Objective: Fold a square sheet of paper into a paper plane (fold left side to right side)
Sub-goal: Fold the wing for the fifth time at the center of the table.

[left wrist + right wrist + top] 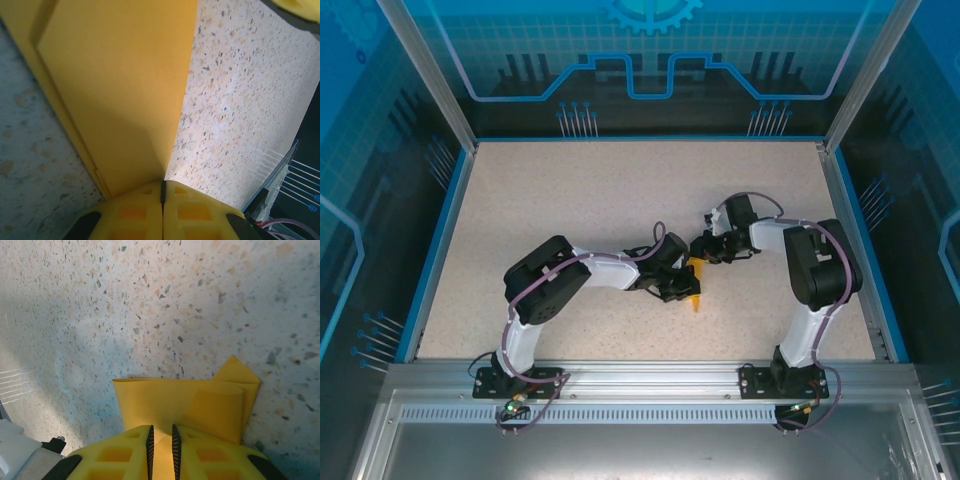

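Paper plane (696, 297) near the middle of the table (570, 200), mostly hidden beneath both grippers from above, only an orange strip and tip peeking out. Left gripper (163, 192) pressed tight on its fold, far end cut off; right gripper (162, 437) narrowly open over a folded edge.

Speckled beige table (620, 200), folded yellow paper (696, 299) — mid-table
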Available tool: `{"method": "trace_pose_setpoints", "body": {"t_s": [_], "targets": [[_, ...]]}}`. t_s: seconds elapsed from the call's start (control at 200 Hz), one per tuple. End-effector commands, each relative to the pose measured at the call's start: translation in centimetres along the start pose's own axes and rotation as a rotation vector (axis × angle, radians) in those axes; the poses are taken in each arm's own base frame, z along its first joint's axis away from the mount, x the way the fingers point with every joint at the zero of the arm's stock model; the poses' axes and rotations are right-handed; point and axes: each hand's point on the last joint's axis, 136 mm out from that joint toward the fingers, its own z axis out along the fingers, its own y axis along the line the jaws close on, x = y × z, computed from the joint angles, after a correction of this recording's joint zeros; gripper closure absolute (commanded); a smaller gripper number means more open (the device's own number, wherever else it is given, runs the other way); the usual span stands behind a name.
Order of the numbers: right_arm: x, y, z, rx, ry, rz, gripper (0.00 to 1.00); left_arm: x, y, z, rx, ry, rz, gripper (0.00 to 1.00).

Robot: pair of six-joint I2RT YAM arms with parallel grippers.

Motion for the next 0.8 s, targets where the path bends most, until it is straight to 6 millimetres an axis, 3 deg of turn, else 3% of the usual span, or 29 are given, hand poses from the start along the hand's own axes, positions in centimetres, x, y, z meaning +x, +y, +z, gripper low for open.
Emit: {"method": "trace_pose_setpoints", "body": {"t_s": [0.0,0.59,0.795], "targets": [[-1.5,-0.8,0.3,0.030,-0.025,-0.040,0.80,3.8,7.2,1.5,-0.227,0.123,-0.100,0.94],[-6.3,-0.9,-0.1,0.037,-0.072,-0.079,0.79,4.0,7.4,1.6,-0.232,0.132,-0.105,0.95],[-7.7,-1.7,0.6,0.042,-0.072,-0.078,0.79,3.9,7.3,1.6,-0.229,0.131,-0.105,0.95]]}}
